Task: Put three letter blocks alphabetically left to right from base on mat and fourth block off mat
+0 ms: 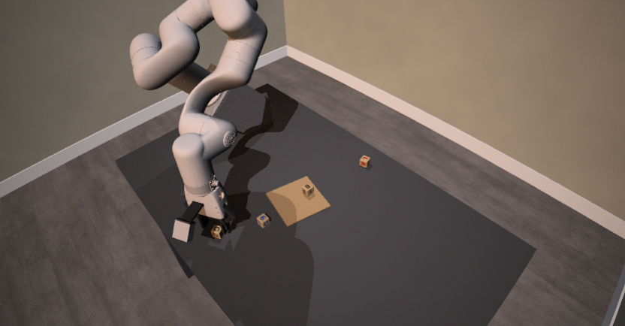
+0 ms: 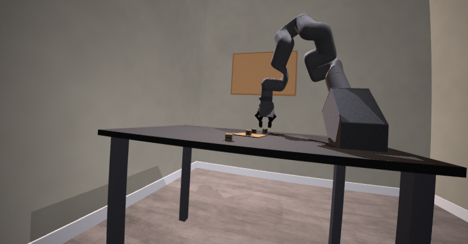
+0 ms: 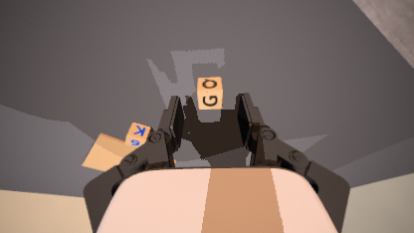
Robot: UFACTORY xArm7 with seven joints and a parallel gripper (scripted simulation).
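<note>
Below the parted, empty jaws of the black two-finger gripper [image 1: 217, 224] [image 2: 265, 123] [image 3: 209, 120], a wooden cube with black letters [image 1: 216, 231] [image 2: 264, 130] [image 3: 210, 94] is seen, presumably light and rigid, best grasped across opposite side faces.

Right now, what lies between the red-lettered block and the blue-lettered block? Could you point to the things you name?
The mat [image 1: 294, 199], bearing a block [image 1: 307, 189]; the top view shows it.

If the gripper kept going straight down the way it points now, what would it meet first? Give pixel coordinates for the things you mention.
Probably the block marked G and Q [image 1: 217, 231] [image 2: 264, 130] [image 3: 210, 94], or the dark table top [image 1: 393, 236] [image 2: 183, 136] [image 3: 299, 60] just beside it; the wrist view leaves the exact line unclear.
</note>
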